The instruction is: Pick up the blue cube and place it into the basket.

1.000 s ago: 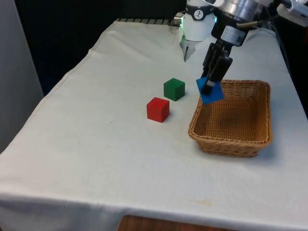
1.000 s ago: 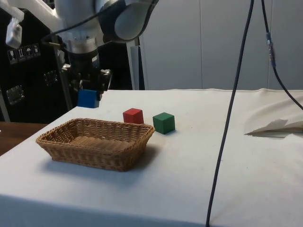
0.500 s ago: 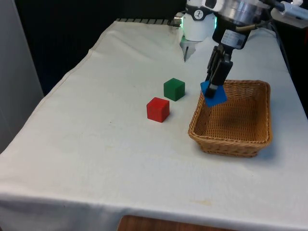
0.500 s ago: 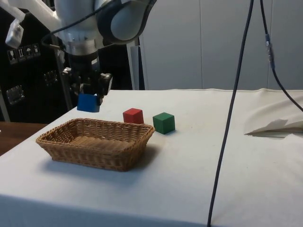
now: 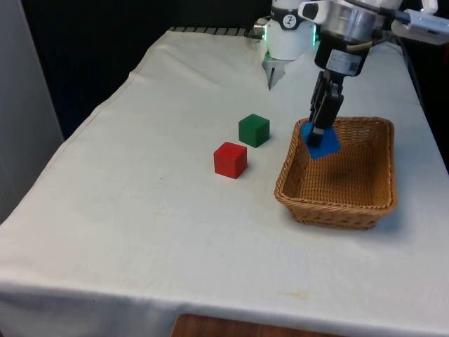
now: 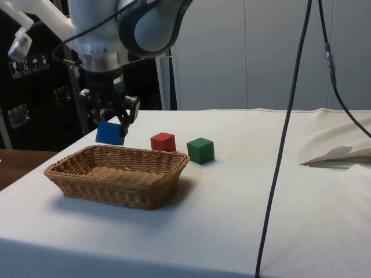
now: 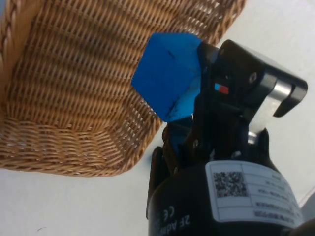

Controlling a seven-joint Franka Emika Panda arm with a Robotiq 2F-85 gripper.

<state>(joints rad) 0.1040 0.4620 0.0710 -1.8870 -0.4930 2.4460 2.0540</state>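
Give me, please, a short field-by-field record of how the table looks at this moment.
gripper: the gripper is shut on the blue cube, above the basket's end nearest the other cubes
blue cube: the blue cube is held tilted, above the rim, not resting on the weave
basket: the basket stands on the cloth with nothing lying inside it
red cube: the red cube sits on the cloth outside the basket
green cube: the green cube sits beside the red one, apart from it
task state: cube not yet released
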